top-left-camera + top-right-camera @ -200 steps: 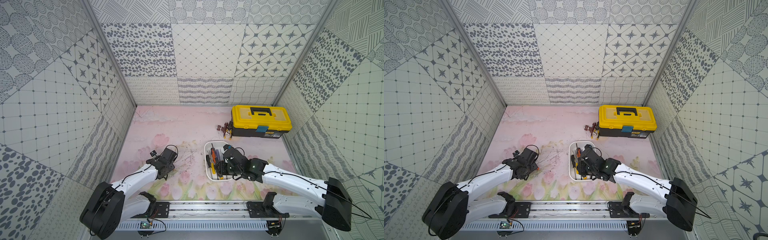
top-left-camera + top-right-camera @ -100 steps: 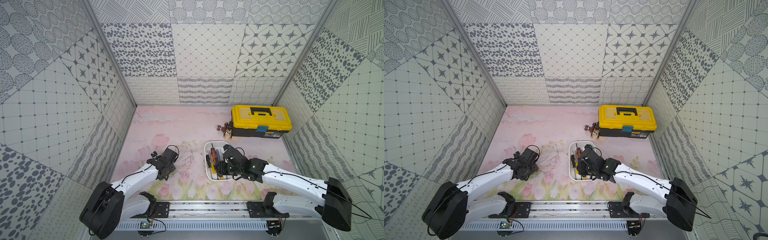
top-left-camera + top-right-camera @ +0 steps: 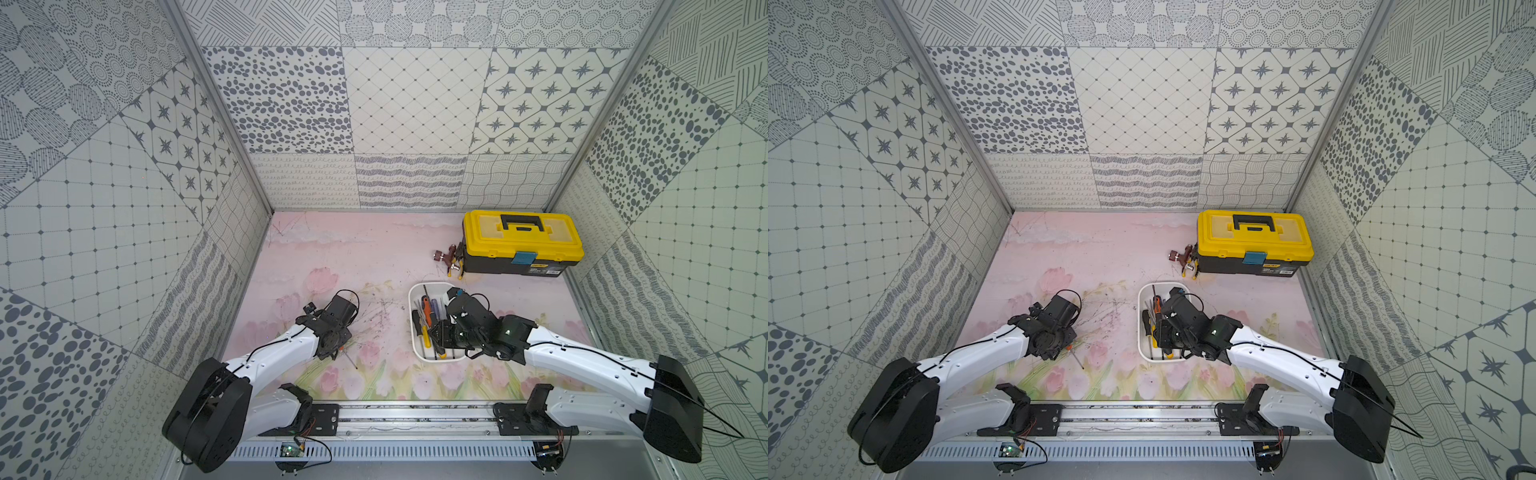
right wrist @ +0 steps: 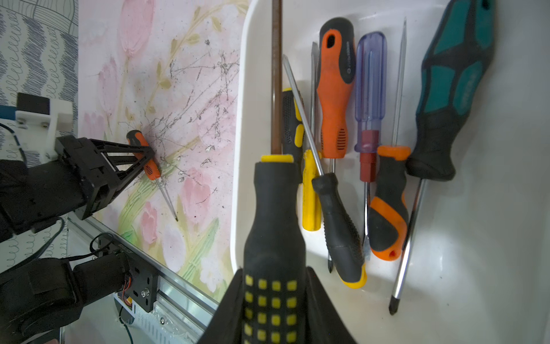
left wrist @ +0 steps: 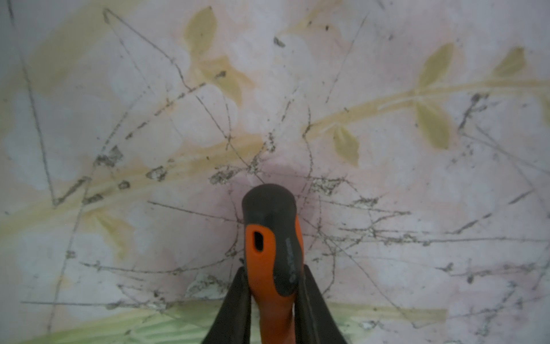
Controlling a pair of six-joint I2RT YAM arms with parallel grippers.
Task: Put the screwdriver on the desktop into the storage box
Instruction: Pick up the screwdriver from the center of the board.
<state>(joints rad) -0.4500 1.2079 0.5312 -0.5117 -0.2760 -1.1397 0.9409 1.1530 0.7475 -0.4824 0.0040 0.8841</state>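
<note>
The left claw clamps the handle of the orange-and-black screwdriver, both fingers tight against it — the tool down on the scuffed tulip-print surface, shaft jutting out past the claw. The right claw grips a black-and-yellow screwdriver in the white storage box, several more screwdrivers lying just beside its fingers.

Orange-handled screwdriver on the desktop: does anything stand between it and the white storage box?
Nothing visible lies on the pink flowered desktop between the orange-handled screwdriver and the white plastic storage box. The right gripper, holding a black-and-yellow screwdriver, hangs over the box, though.
</note>
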